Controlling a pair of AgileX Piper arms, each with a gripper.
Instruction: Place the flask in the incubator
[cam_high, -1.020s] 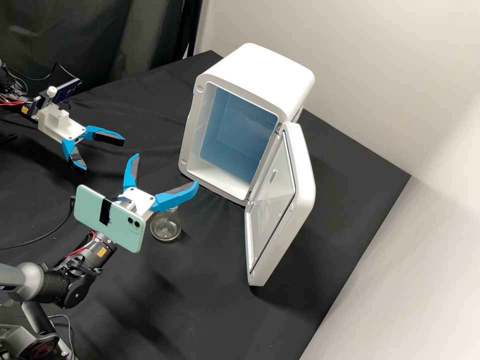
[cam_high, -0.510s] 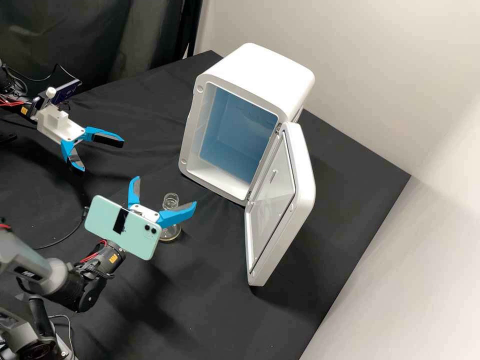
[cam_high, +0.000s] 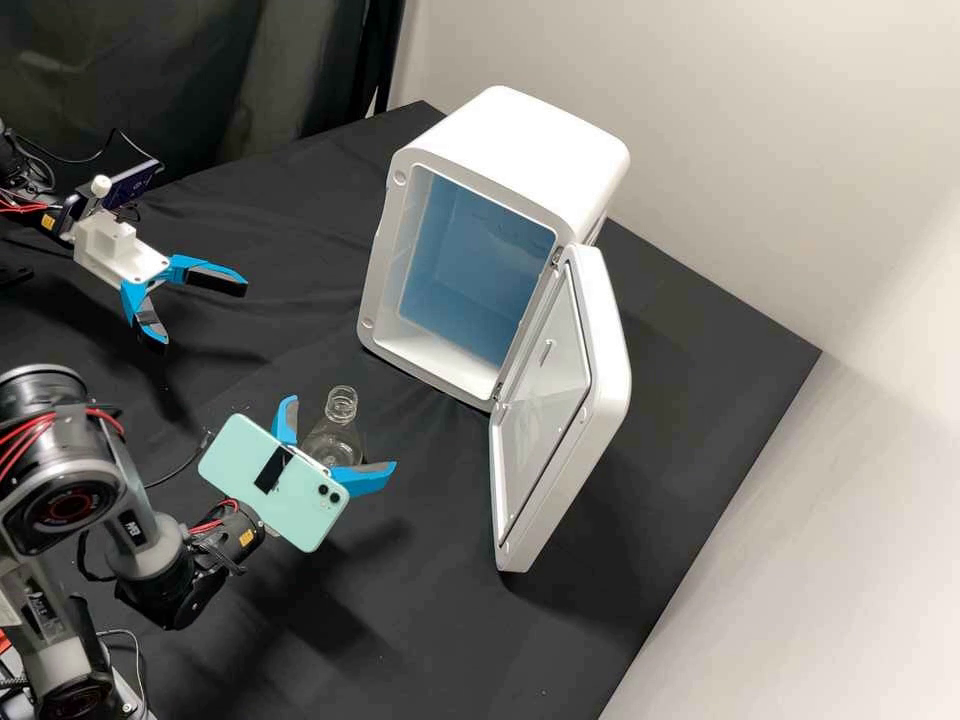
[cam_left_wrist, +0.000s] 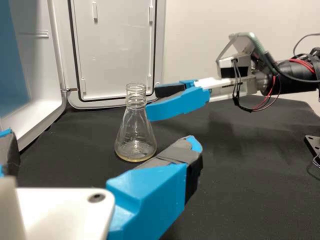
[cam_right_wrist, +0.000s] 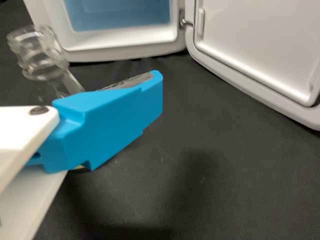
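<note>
One clear Erlenmeyer flask (cam_high: 337, 422) is standing upright on the black bench (cam_high: 420, 600), sitting just ahead of the two blue fingers of the right pincer (cam_high: 336, 444). That pincer is gaping wide just short of the glass, and neither finger appears to be pressing yet. My guess is that it is poised at neck height so a squeeze catches the slim neck rather than the wide body. Ahead of that pincer the white incubator (cam_high: 520, 160) is standing with its door (cam_high: 600, 380) fully open, leaving the blue cavity free for the flask. Well off from the flask, the left pincer (cam_high: 195, 305) is hanging spread and empty, out of the way. The mint phone (cam_high: 275, 482) on the right wrist is covering the flask's base. In the right wrist view a finger is hiding the flask's body, so contact is hard to judge.
</note>
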